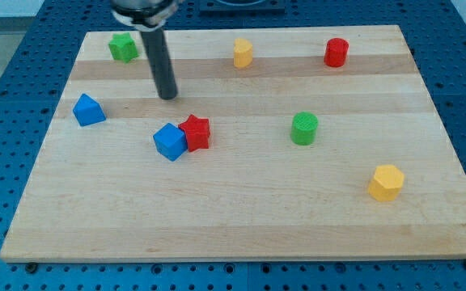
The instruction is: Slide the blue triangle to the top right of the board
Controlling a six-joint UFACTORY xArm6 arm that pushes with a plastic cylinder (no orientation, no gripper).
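While I'm watching the feed from over here, my tip (167, 96) sits on the wooden board (241, 218) in the upper left part of the view, touching none of the blocks. No hand or claw on this rig, just the straight dark rod, so nothing is spread, pressed together or pinching anything.

Task piece first: the blue triangle (88, 110) is near the view's left edge of the board, left of my tip and a bit lower, with a clear gap between them. It's standing alone, nothing touching it.

Below my tip there's a blue cube (170, 141) with a red star-ish block (195, 132) right against its right side; those two look like they're touching. Both are apart from my tip.

Up at the view's top left, a green block (123, 47) sits just left of the rod; it's shaped like a star. Along the top there's also a yellow block (243, 52) around the middle and a red cylinder (336, 52) further right.

A green cylinder (304, 128) sits right of centre, and a yellow hexagon-looking block (386, 182) is down at the lower right, well apart from everything else.
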